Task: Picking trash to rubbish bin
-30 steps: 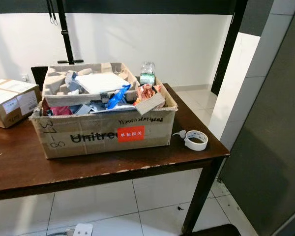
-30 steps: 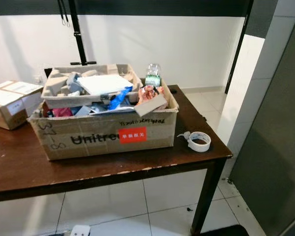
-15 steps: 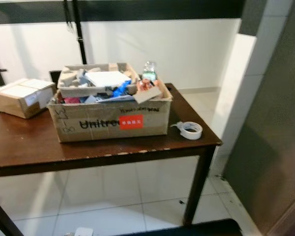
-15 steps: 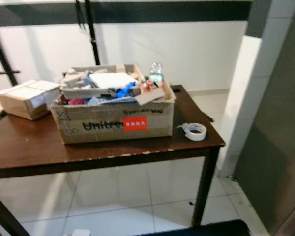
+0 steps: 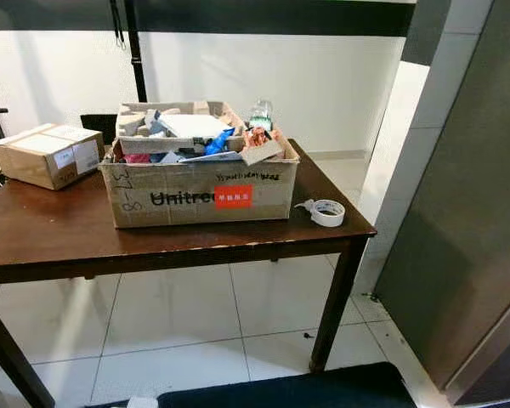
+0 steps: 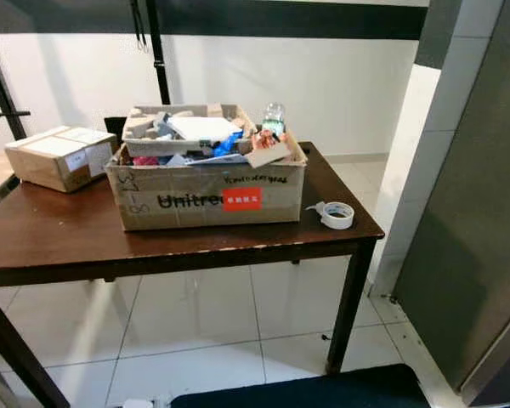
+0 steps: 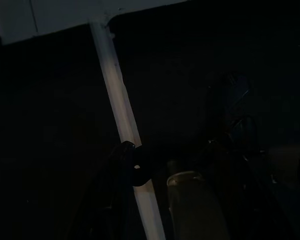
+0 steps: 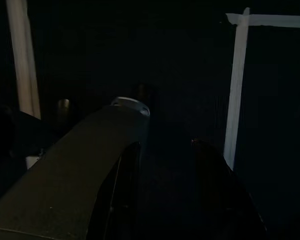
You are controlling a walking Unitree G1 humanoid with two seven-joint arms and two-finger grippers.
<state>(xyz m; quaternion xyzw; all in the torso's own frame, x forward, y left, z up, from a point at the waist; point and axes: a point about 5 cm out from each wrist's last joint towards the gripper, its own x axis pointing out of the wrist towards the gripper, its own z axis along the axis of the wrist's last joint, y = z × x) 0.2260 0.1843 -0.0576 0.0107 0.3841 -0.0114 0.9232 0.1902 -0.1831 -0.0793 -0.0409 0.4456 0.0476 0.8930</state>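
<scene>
Large cardboard box (image 5: 200, 194) on the wooden table (image 5: 59, 234): black printed lettering is showing "Unitre", its end running under a red sticker (image 5: 233, 197) whose white characters are too small to read. Handwritten "37-8" is standing at the box's left front edge; a handwritten line above the sticker is illegible. The small cardboard box (image 5: 51, 155) is bearing white labels, unreadable.

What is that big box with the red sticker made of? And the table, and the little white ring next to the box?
The big box looks like plain brown cardboard: dull, with creased flaps and handwriting on it. The table seems to be dark wood with a slightly shiny top; pale chips along its front edge suggest a veneer or coating. The white ring is probably a roll of tape, paper or plastic.
</scene>
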